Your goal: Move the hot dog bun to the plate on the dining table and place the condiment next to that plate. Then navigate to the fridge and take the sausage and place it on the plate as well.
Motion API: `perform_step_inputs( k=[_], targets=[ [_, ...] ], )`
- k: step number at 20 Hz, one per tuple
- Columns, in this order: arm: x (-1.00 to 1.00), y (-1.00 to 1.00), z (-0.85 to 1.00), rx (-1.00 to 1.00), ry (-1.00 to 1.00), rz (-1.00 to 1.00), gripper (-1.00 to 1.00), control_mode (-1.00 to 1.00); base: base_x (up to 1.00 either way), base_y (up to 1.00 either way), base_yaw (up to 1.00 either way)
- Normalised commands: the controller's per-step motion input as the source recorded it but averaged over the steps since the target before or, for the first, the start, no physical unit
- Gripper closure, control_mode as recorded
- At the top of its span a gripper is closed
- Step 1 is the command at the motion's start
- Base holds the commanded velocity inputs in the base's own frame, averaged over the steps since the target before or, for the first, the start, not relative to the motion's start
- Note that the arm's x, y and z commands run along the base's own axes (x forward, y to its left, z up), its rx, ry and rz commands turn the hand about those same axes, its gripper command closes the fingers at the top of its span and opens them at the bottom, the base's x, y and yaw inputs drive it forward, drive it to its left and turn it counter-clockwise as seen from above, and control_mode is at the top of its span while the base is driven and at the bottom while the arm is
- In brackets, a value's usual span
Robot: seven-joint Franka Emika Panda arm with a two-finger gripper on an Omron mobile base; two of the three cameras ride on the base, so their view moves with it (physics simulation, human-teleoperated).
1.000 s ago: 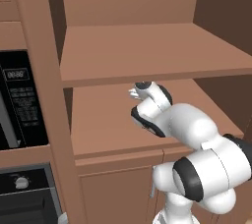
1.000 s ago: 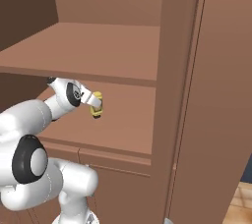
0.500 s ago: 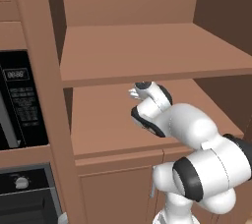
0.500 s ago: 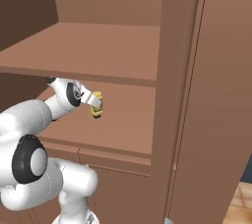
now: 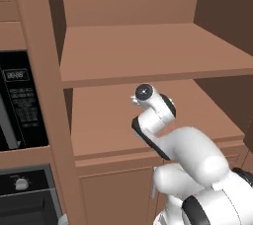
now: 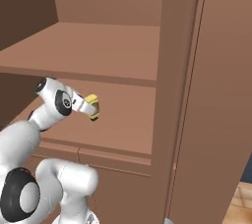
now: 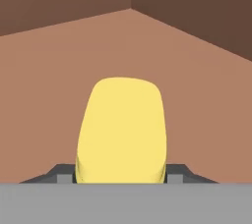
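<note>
Left base view. Setting: brown wooden cabinet with two open shelves, the upper shelf [image 5: 148, 54] and the lower shelf [image 5: 113, 120]. A black microwave [image 5: 22, 103] is built in at the left, with a dark oven panel and knob [image 5: 21, 184] below it. The white arm reaches into the lower shelf space; its wrist hides the gripper and whatever it carries, so the jaw state cannot be told here.

Right base view. Setting: the same shelving seen from the other side, with a tall brown cabinet side panel [image 6: 216, 95] at the right and a closed cabinet door beneath the lower shelf. The gripper [image 6: 89, 107] is extended over the lower shelf well back from its front edge. The condiment [image 6: 92, 107], a small yellow bottle, sits at the fingertips; the jaws appear closed around it, though the detail is small.

Hand view. Setting: brown shelf floor and the dark inner corner of the cabinet behind. The condiment [image 7: 120, 129] stands directly ahead, pale yellow, rounded at top. A dark finger tip [image 7: 59, 173] shows at each side of its base, both touching it.
</note>
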Motion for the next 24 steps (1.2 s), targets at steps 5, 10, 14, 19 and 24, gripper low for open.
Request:
perform_step_inputs(
  k=[5, 10, 14, 19, 24],
  targets=[
    [-1.0, 0.01, 0.02, 0.01, -0.18, 0.0, 1.0, -1.0, 0.0, 0.0, 0.0],
    [-1.0, 0.13, 0.37, 0.0, -0.1, 0.0, 1.0, -1.0, 0.0, 0.0, 0.0],
    [-0.94, 0.08, 0.76, 0.0, 0.03, 0.0, 1.0, -1.0, 0.0, 0.0, 0.0],
    [-0.76, 0.11, 0.73, 0.0, 0.16, 0.0, 1.0, -1.0, 0.0, 0.0, 0.0],
    [-0.75, 0.0, 0.69, 0.0, 0.02, 0.0, 1.0, -1.0, 0.0, 0.0, 0.0]
  ],
)
